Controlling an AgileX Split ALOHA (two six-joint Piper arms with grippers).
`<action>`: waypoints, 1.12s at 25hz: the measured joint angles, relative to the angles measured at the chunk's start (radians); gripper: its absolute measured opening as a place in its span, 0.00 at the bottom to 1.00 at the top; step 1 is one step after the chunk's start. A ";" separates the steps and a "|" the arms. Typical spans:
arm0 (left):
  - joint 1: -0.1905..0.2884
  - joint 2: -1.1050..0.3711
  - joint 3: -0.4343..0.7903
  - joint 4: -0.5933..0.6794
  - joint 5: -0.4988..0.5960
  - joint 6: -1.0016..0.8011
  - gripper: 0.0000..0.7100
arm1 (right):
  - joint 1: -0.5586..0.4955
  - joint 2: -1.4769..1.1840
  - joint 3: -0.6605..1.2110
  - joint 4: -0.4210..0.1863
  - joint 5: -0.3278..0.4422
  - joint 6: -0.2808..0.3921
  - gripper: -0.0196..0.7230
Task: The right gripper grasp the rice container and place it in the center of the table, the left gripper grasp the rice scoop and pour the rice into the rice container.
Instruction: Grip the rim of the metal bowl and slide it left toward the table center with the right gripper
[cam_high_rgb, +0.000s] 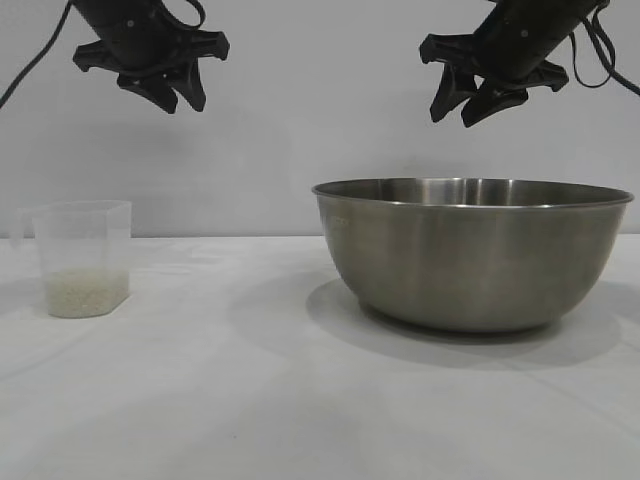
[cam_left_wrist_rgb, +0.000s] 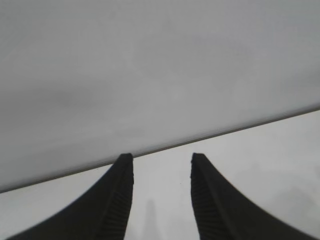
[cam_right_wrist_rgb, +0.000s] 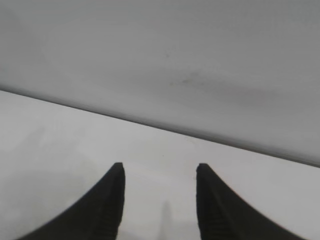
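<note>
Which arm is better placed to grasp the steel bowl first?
Right. The right gripper hangs above the steel bowl, jaws open and empty. The left gripper hangs far aside, nearer the plastic measuring cup.

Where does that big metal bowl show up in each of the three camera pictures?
Exterior view: the steel bowl stands on the table, right of centre, below the right gripper.
Left wrist view: not in it.
Right wrist view: not in it.
Shared landmark: the line where the white table meets the grey wall.

A large brushed-steel rice container (cam_high_rgb: 470, 255) sits upright on the white bench's (cam_high_rgb: 250, 400) right side. Well apart, at left, stands a clear rice scoop (cam_high_rgb: 82, 258) (shallow pale rice (cam_high_rgb: 84, 293) inside).
</note>
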 joint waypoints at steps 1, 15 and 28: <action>0.000 0.000 0.000 0.000 0.000 0.000 0.32 | 0.000 0.000 0.000 0.000 0.000 0.000 0.45; 0.000 0.000 0.000 0.000 0.004 0.000 0.32 | 0.000 0.000 0.000 -0.002 0.050 0.000 0.45; 0.000 0.000 0.000 0.001 0.031 0.000 0.32 | -0.105 -0.176 -0.006 -0.425 0.462 0.474 0.45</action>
